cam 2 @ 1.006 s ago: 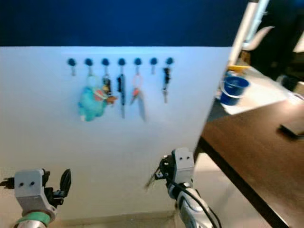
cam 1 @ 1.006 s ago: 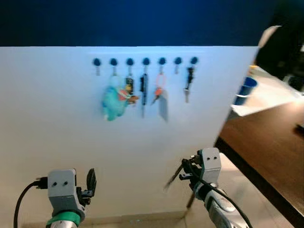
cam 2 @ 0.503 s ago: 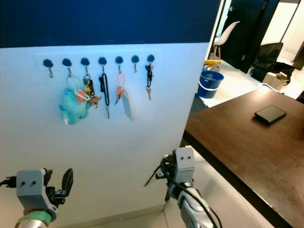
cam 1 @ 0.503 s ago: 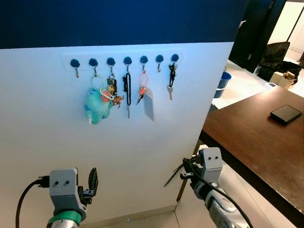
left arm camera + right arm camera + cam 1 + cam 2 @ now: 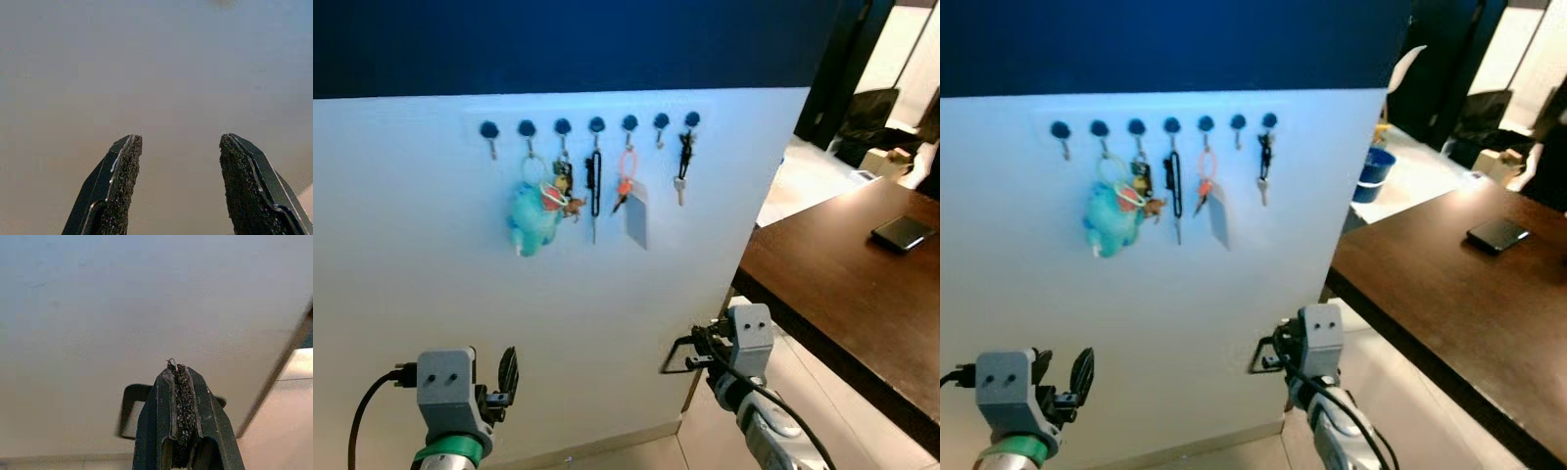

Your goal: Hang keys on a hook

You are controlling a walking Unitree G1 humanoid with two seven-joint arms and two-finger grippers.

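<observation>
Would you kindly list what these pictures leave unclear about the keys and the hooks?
- Keys in the right gripper: mostly hidden behind its shut fingers in the right wrist view; a dark loop shows.
- Hooks: too small and blurred in the eye views to judge their shape.
- Hanging key bunches: individual keys blurred.

Head stereo pair facing white wall (image 5: 460, 294), both wrist cameras close to it

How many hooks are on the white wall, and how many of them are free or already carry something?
Free hooks: 2
Hooks carrying something: 5
Total hooks: 7
</observation>
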